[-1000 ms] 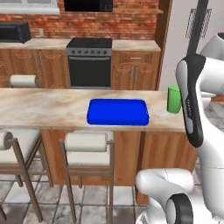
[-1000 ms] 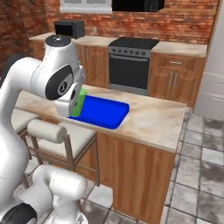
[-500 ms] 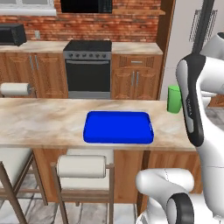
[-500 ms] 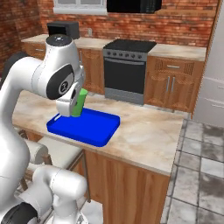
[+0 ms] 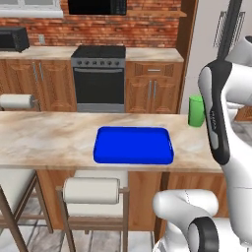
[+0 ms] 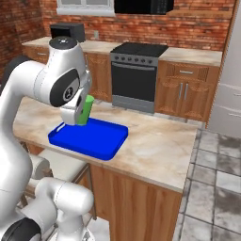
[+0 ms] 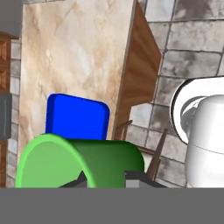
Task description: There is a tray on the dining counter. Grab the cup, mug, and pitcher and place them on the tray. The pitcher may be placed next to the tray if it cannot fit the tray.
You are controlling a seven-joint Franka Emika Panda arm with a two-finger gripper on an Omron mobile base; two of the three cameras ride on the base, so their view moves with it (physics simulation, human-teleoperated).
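Note:
My gripper [image 7: 105, 179] is shut on the bright green cup [image 7: 78, 162], which lies sideways across the bottom of the hand view. From the right base camera, the cup [image 6: 85, 107] hangs in the gripper [image 6: 79, 117] at the far edge of the blue tray [image 6: 89, 138]. In the left base view the cup [image 5: 196, 110] peeks out beside my forearm, right of the tray [image 5: 133, 145]. The tray [image 7: 76, 116] lies flat on the beige dining counter [image 5: 49, 138]. The mug and the pitcher are out of view.
White-cushioned stools [image 5: 91, 189] stand under the counter's near edge. A black stove [image 5: 98, 74], a microwave [image 5: 12, 38] and wooden cabinets line the brick wall behind. A stool's padded backrest shows behind the counter at the left. The counter's end [image 6: 188, 155] drops to tiled floor.
Both base views have shifted slightly; the tray now sits near the middle of the left base view and left of centre in the right one. The cup stays in the shut gripper.

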